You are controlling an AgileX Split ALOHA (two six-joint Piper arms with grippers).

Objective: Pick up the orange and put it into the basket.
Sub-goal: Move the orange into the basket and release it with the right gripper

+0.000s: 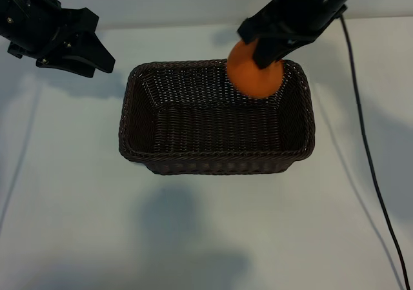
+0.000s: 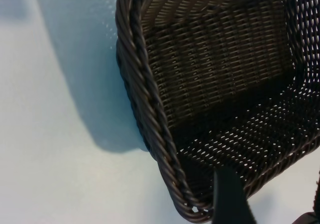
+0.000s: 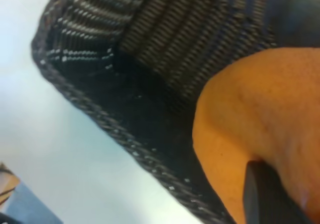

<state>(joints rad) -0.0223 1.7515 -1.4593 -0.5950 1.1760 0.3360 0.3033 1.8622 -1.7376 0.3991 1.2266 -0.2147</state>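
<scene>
The orange [image 1: 250, 75] hangs over the far right corner of the dark-brown wicker basket [image 1: 216, 155], with my right gripper [image 1: 266, 52] shut on it from above. In the right wrist view the orange [image 3: 265, 114] fills the near side, a dark finger [image 3: 265, 196] pressed on its skin, and the basket's rim [image 3: 107, 121] and inside lie below. My left gripper [image 1: 98, 61] is open and holds nothing, parked above the table beyond the basket's left far corner. The left wrist view has the basket's braided rim [image 2: 150, 102] and one of that gripper's fingers [image 2: 230, 199].
The basket stands in the middle of a white table [image 1: 206, 238]. A black cable [image 1: 368, 148] runs down the table's right side. Nothing else lies inside the basket.
</scene>
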